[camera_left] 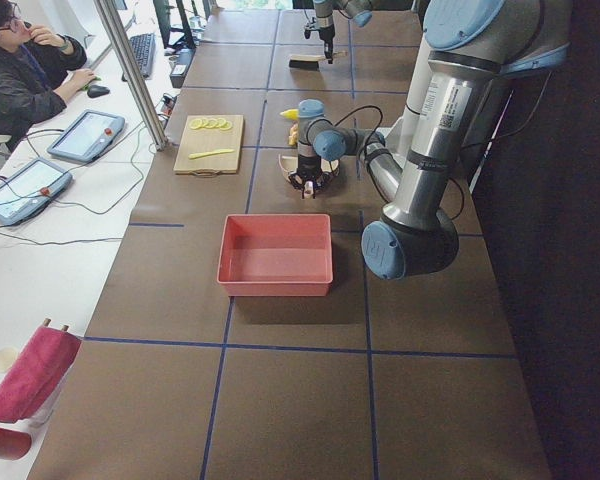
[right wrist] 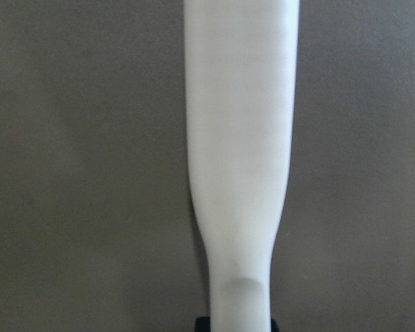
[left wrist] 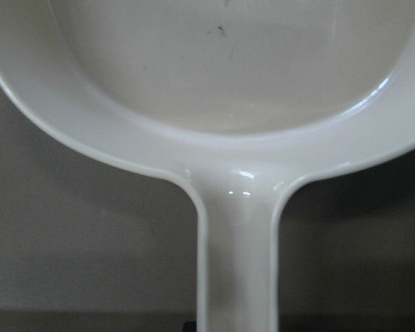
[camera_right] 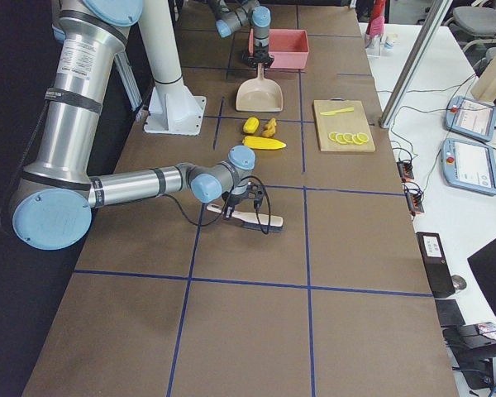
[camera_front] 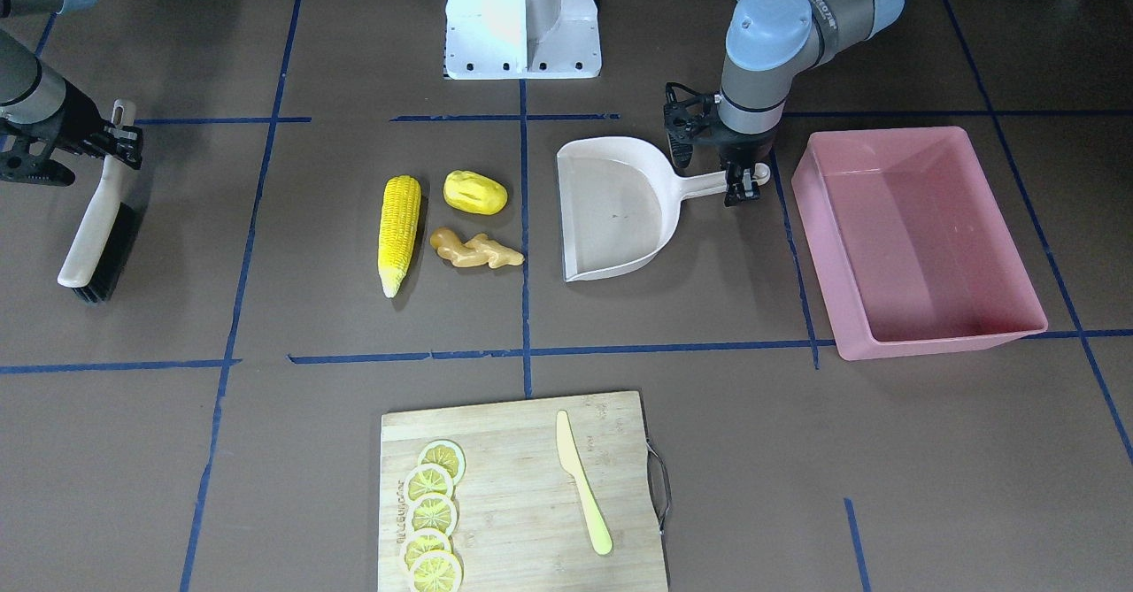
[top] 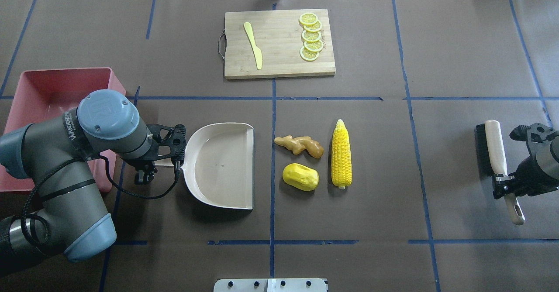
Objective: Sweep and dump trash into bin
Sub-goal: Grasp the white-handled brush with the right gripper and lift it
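Observation:
The trash lies mid-table: a corn cob (camera_front: pixel 398 231), a yellow oval lump (camera_front: pixel 475 192) and a tan ginger root (camera_front: pixel 474 251). Beside them rests the beige dustpan (camera_front: pixel 615 211), its open mouth toward them. My left gripper (camera_front: pixel 742 180) is shut on the dustpan's handle, which fills the left wrist view (left wrist: pixel 235 263). The pink bin (camera_front: pixel 912 229) stands empty just beyond that gripper. Far on the other side, my right gripper (camera_front: pixel 119 139) is shut on the white handle of a black-bristled brush (camera_front: pixel 97 229) resting on the table.
A wooden cutting board (camera_front: pixel 522 486) with several lemon slices (camera_front: pixel 432 512) and a pale yellow knife (camera_front: pixel 582 481) sits at the operators' edge. The robot's white base (camera_front: pixel 522 21) stands at the opposite edge. A person sits at a side desk (camera_left: pixel 20 70).

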You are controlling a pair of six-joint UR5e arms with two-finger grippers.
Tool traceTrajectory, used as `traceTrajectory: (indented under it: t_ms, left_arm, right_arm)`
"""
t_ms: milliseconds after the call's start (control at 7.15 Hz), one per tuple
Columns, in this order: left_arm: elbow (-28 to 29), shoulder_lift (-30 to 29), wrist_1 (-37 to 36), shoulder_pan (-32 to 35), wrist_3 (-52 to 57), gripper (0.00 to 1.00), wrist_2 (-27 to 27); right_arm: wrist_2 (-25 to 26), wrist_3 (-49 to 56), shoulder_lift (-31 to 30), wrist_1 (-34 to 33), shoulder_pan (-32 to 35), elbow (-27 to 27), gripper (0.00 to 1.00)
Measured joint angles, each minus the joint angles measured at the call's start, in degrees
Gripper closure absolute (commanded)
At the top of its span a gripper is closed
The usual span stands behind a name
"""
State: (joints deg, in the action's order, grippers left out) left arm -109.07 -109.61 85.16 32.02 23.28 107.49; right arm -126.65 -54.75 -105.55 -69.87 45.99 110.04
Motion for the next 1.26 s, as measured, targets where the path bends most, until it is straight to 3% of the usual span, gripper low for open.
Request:
traceTrajectory:
  t_ms: [559, 979, 1259]
  left_arm:
    - [0.0, -1.5, -1.3, -0.2, -0.2, 0.96, -0.3]
    - [0.0, -5.5, -9.1, -0.3, -0.1, 0.97, -2.3]
    - [0.2, -6.6, -10.2, -0.3, 0.0, 0.97, -2.6]
  right_arm:
    - [-1.1, -0.1, 1.9, -1.3, -0.2, 2.8, 1.00]
    - [-1.8, -0.1, 7.8, -6.6, -0.7, 3.3, 1.00]
    - [-1.8, -0.2, 11.6, -10.9, -2.5, 4.2, 1.00]
